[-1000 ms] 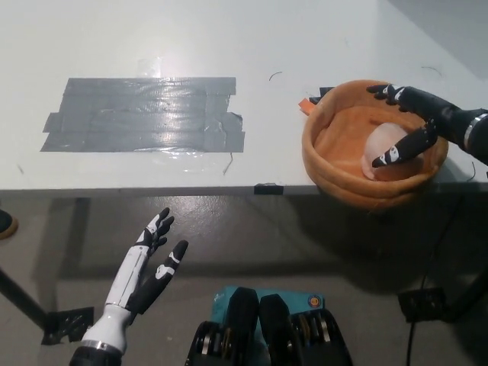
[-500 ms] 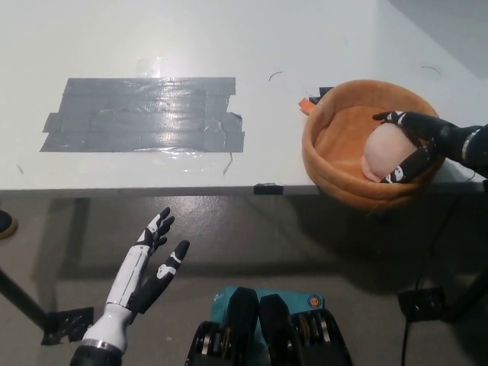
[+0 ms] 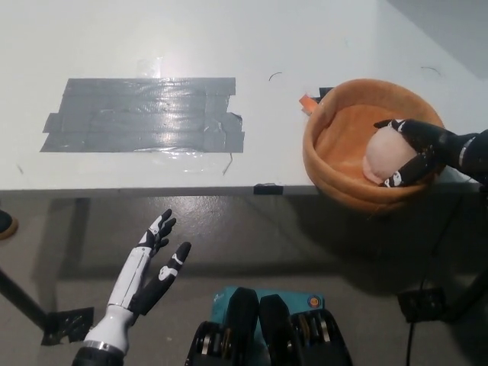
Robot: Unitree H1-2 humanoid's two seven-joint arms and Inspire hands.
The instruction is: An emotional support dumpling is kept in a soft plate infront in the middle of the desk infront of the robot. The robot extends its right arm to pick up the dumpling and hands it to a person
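Now we note the change: a second ago the right hand (image 3: 415,151) was spread wide over the soft plate (image 3: 335,171), fingers apart above and beside the dumpling (image 3: 383,155); since then the fingers have curled in around it, and the last half second shows only a slight tightening. We read this as the grasp being made, with the lift and the handover both yet to come. The right hand is wrapped about the dumpling from its right side, one finger lying over the top and another under the near edge, fingers touching the pale surface. The dumpling sits inside the plate, toward its right wall, and we cannot tell whether it has left the plate floor. The plate rests at the near edge of the counter (image 3: 267,46), and partly overhangs it. A patch of grey tape (image 3: 145,114) lies well to the left of the plate, and a small orange tab (image 3: 308,100) sits just beside its far-left rim. The left hand (image 3: 152,263) rests below and left of the plate, off the counter, fingers apart and holding nothing. No person is in view to receive it.
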